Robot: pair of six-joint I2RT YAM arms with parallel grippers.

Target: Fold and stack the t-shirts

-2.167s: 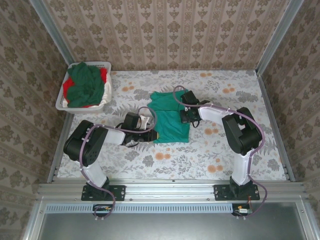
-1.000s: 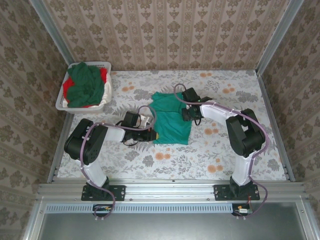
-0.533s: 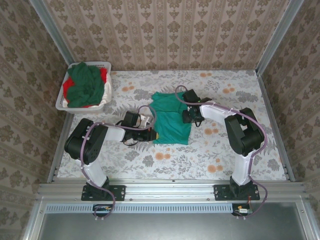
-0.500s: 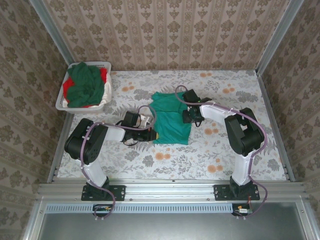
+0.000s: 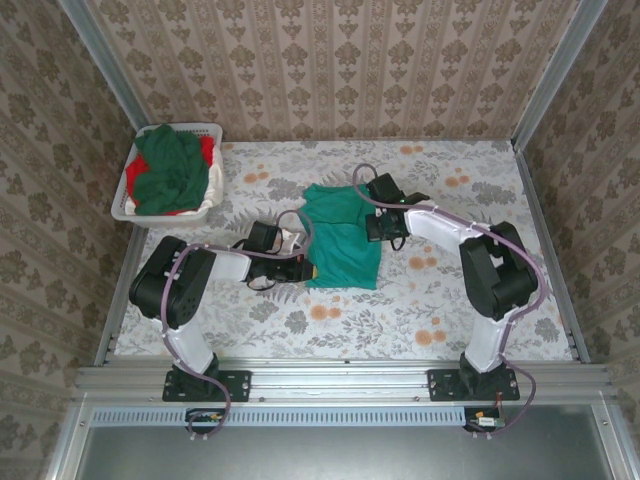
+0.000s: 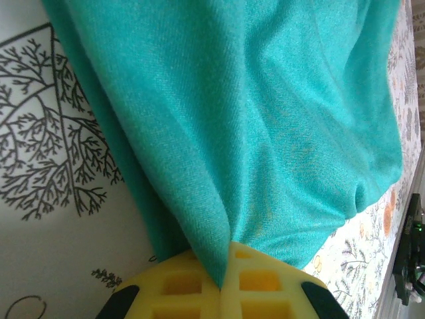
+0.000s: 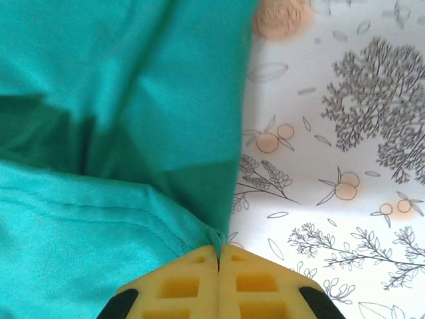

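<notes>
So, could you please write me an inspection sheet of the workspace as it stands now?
Surface: table with a floral-print covering, lying flat.
Job's things: teal t-shirt partly folded mid-table; dark green t-shirt and red t-shirt heaped in the laundry basket at the far left corner.
Clutter: nothing seen.
Grippers: left claw shut on the teal t-shirt's near left edge; right claw shut on its right edge.
Cables: purple cables run along both arms, looping over the shirt near each wrist.
Surroundings: wallpapered walls; metal frame rail at the near edge.
</notes>
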